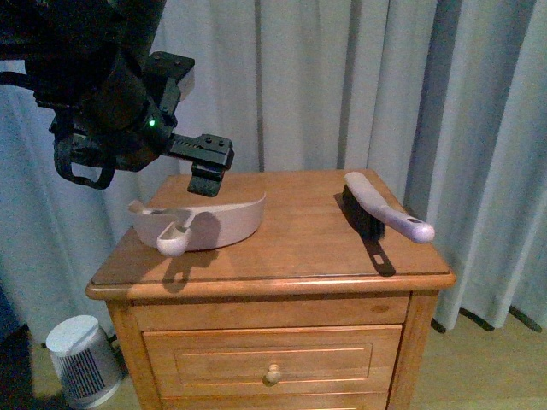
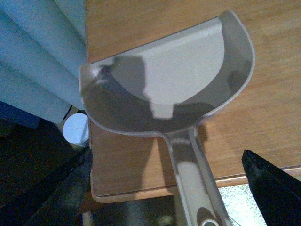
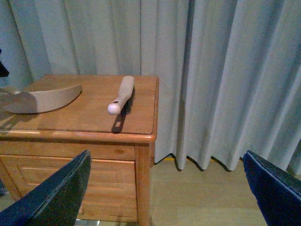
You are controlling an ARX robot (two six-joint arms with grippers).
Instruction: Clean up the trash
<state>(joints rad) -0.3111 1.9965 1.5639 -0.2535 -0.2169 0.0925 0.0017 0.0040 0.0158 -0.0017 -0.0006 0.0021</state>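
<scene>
At the bottom of the front view is the drawer of the wooden nightstand, with a small round knob. In the lower left corner a small white appliance stands on the floor.

On the top of the nightstand, left of centre, lies the pale pink dustpan, its handle toward the camera. The left wrist view shows its tray empty. At the right of the frame the brush lies flat, well apart from the dustpan.

Just above the dustpan, in the upper left, hangs the left gripper. Its fingers are wide apart, one on each side of the handle, and they touch nothing. The right gripper is also spread wide, with nothing between. Behind all is the grey curtain.

The trash I find in no view: not on the wood, not in the dustpan, not on the floor that shows. So I judge the task hardly started. Neither tool is gripped, and the trash must first be found, then swept up.

No brand, label or writing can be read.
</scene>
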